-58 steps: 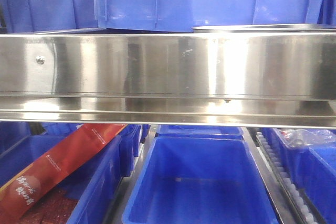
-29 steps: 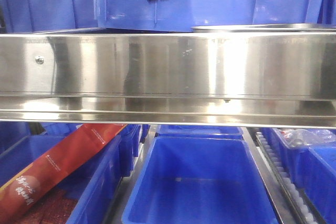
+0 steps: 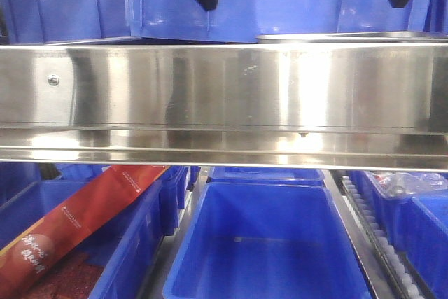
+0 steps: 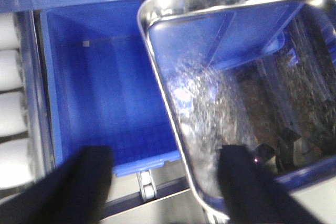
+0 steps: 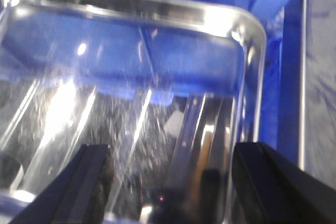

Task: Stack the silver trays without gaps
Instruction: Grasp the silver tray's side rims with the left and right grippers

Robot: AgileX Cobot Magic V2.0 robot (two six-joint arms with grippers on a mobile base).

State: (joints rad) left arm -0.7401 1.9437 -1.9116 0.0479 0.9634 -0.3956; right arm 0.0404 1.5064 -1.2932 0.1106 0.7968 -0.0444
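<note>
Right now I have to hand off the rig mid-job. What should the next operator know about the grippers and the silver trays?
Left gripper: open, empty, straddling the left rim of a silver tray.
Right gripper: open, empty, over what looks like the same tray's right end, near its corner.
Tray: sits up top with a blue bin open on its left. From the front it is a thin strip above the steel band.
Done: nothing is gripped. Only one tray shows clearly, so the stack cannot be judged.
Left: grasp the tray, seat it flush, check for gaps.
</note>
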